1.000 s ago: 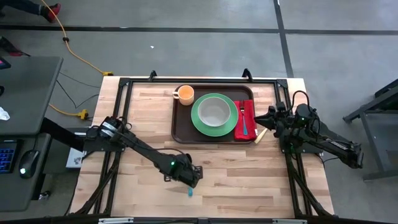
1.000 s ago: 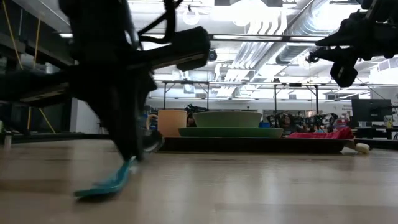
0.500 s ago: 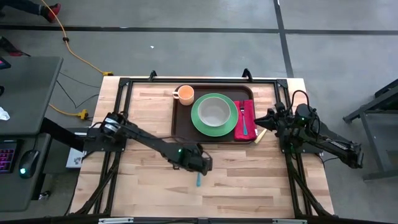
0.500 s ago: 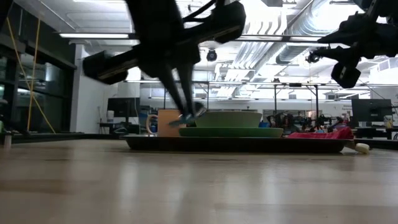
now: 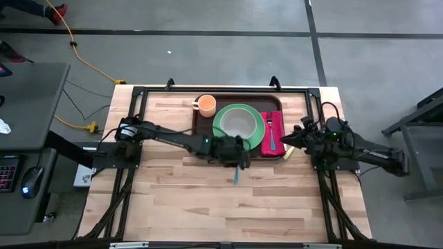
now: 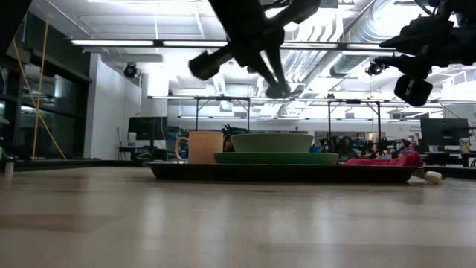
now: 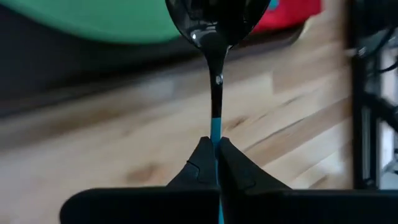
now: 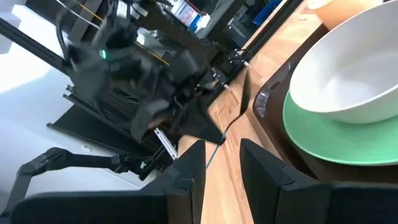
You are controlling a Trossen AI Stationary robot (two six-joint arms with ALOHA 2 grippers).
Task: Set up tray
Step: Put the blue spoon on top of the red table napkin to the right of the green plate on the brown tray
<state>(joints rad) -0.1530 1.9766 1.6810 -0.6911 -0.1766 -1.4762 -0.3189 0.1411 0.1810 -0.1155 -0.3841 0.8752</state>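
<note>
1. Between my left gripper's [image 7: 216, 155] two dark fingers sits the teal plastic handle of a spoon with a dark glossy bowl [image 7: 214, 74]; they are clamped tight on it, and the bowl points forward, away from my wrist.

2. Ahead of that bowl lies the large dark brown plastic tray with rounded corners and a raised rim [image 5: 202, 138], on the wooden table's [image 5: 173, 200] far half. My gripper hangs over its near edge, by the round green plate [image 5: 223, 131] that carries a white ceramic bowl [image 5: 239, 123].

3. Beyond the plate, toward my right arm, a red cloth napkin [image 5: 274, 126] holds a blue-handled utensil [image 5: 272, 144]; an orange cup [image 5: 205, 105] stands in the far corner.

4. To do this well, I judge I should carry the spoon high enough to clear the rim and plate edge, then line its handle parallel to the napkin before lowering.

5. I should release only once the spoon rests flat, so it does not bounce or slide.

6. My right gripper [image 8: 217, 165] waits with fingers apart just outside the tray's end, near the napkin; I should keep clear of it.
</note>
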